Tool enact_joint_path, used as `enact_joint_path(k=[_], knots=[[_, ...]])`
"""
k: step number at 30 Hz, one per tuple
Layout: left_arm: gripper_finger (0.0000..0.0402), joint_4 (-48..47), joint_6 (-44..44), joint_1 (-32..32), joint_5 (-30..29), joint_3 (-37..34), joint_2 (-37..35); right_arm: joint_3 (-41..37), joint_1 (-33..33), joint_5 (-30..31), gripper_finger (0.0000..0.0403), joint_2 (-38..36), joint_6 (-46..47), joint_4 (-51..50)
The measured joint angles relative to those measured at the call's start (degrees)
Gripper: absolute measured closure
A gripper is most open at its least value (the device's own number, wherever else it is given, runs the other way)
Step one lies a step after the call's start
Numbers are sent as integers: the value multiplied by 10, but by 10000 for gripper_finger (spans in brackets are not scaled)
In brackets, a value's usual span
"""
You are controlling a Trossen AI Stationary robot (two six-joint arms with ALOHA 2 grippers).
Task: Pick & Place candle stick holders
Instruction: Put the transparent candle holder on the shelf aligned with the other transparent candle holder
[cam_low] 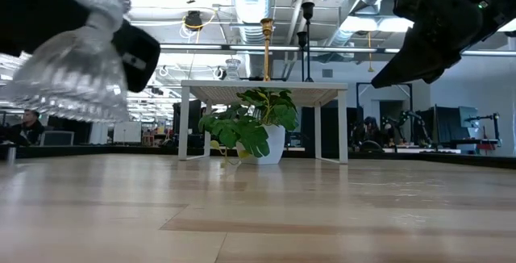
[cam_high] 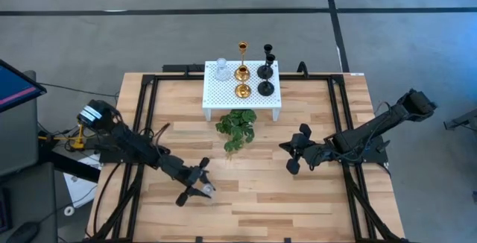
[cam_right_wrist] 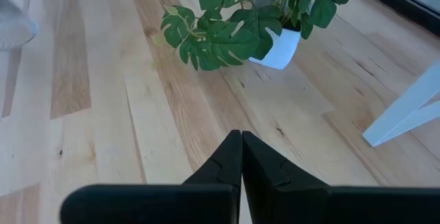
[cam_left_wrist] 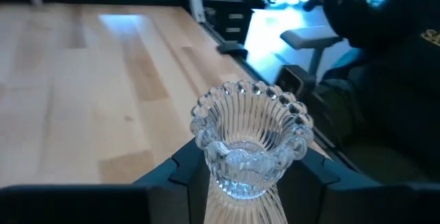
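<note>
My left gripper [cam_high: 203, 186] is shut on a clear ribbed glass candle stick holder [cam_low: 76, 53] and holds it above the table's near left part. Its beaded cup [cam_left_wrist: 251, 131] shows between my fingers in the left wrist view. My right gripper [cam_high: 285, 148] is shut and empty above the table, right of the plant; its closed fingers also show in the right wrist view [cam_right_wrist: 240, 162]. On the white perforated stand [cam_high: 216, 94] stand another clear glass holder [cam_high: 221, 70], two gold holders [cam_high: 242, 71] and two black holders [cam_high: 266, 70], each on its round base. My left gripper pinches the glass holder between its two fingers [cam_left_wrist: 180, 172], on the ribbed body just below the beaded cup [cam_left_wrist: 227, 183]. The holder is lifted clear of the table and tilted, with its wide flared base [cam_low: 64, 89] lowest.
A green leafy plant in a white pot [cam_high: 237, 127] stands just in front of the stand, between the two arms. The plant also shows in the right wrist view [cam_right_wrist: 254, 18]. Bare wooden tabletop [cam_high: 253, 198] lies along the near edge. A black frame [cam_high: 141, 124] runs around the table.
</note>
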Motion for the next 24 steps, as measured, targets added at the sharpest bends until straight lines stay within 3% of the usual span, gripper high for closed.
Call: enact_joint_path(k=[11, 19, 24], knots=[[270, -95, 4, 70, -14, 0, -129, 0, 0, 0, 403, 0, 0, -9], [272, -100, 10, 123, -37, 2, -180, 0, 0, 0, 403, 0, 0, -9], [272, -162, 46, 154, -39, 46, -191, 0, 0, 0, 403, 0, 0, -18]])
